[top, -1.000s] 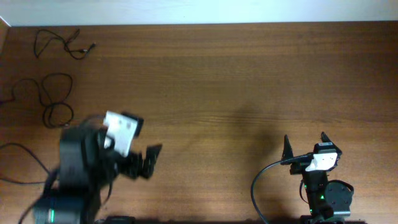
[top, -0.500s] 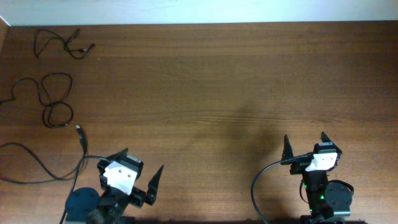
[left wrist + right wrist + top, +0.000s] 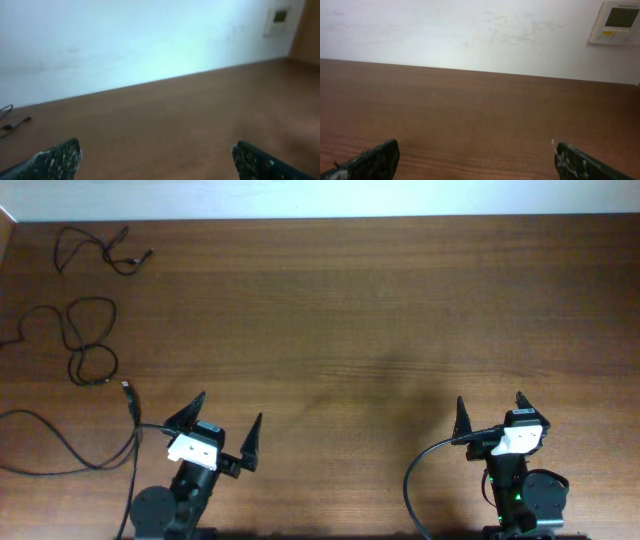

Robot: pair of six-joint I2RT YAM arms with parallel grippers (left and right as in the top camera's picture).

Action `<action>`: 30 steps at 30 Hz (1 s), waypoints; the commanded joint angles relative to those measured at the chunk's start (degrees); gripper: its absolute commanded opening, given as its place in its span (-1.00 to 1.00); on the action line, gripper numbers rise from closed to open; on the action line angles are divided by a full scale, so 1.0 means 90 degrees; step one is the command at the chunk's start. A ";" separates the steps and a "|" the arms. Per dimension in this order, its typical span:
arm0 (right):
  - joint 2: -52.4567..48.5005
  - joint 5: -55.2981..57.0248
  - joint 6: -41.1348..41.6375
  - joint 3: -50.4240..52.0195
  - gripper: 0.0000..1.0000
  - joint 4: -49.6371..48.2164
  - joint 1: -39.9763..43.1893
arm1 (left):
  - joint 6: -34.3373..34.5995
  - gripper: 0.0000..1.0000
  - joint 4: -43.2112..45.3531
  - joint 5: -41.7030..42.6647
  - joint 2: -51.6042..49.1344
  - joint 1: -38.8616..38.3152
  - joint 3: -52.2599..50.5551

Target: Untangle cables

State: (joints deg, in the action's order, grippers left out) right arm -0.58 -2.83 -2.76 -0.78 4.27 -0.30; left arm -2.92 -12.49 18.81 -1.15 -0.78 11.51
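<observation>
- I am seeing the cables (image 3: pixel 85 340) lying in loose loops on the table (image 3: pixel 350 300), to the left of my left pincer and mostly beyond it. The nearest cord (image 3: pixel 70 450) is curling up close by its left side.
- My left pincer (image 3: pixel 230 408) is standing with its fingers wide apart, gripping nothing.
- My right pincer (image 3: pixel 491 400) is also gaping apart and empty, with every cord lying far off to its left.

- The tabletop (image 3: pixel 380 310) is warm reddish-brown wood, its fine darker grain streaking from left edge to right edge.
- The cables (image 3: pixel 127 388) by the tabletop's left edge are black.
- My left gripper (image 3: pixel 230 408) and right gripper (image 3: pixel 491 400) have white housings.
- My fingers (image 3: pixel 55 160) are black, flecked with pale grey scuffs.
- The wall (image 3: pixel 470 35) is white, and the wall panel (image 3: pixel 620 22) is cream with a dark screen.
</observation>
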 commanded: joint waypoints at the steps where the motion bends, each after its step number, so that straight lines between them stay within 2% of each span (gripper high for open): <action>1: 0.0044 0.0053 0.0019 0.0051 0.97 0.0019 0.0041 | 0.0398 0.98 0.0355 -0.0148 0.0095 0.0053 -0.0410; 4: 0.0044 0.0053 0.0019 0.0051 0.97 0.0019 0.0041 | 0.0410 0.99 0.0512 -0.0299 0.0097 0.0051 -0.0699; 9: 0.0044 0.0053 0.0019 0.0051 0.97 0.0019 0.0041 | 0.0947 0.98 0.1061 -0.0675 0.0095 0.0046 -0.1226; 18: 0.0044 0.0053 0.0019 0.0051 0.97 0.0019 0.0041 | 0.0935 0.99 0.0899 -0.1700 0.0097 0.0046 -0.1222; 25: 0.0044 0.0053 0.0019 0.0051 0.97 0.0019 0.0041 | -0.0148 0.98 0.0865 -0.1744 0.0095 0.0046 -0.1222; 27: 0.0044 0.0056 0.0019 0.0051 0.97 0.0019 0.0041 | -0.0117 0.98 0.0860 -0.1807 0.0095 0.0046 -0.1222; 30: 0.0044 0.0056 0.0019 0.0051 0.97 0.0019 0.0041 | 0.0437 0.99 0.0850 -0.1914 0.0095 0.0046 -0.1226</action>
State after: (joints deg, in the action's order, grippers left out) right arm -0.58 -2.83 -2.79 -0.78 4.27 -0.30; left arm -1.74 -4.64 3.55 -0.84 -0.67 0.99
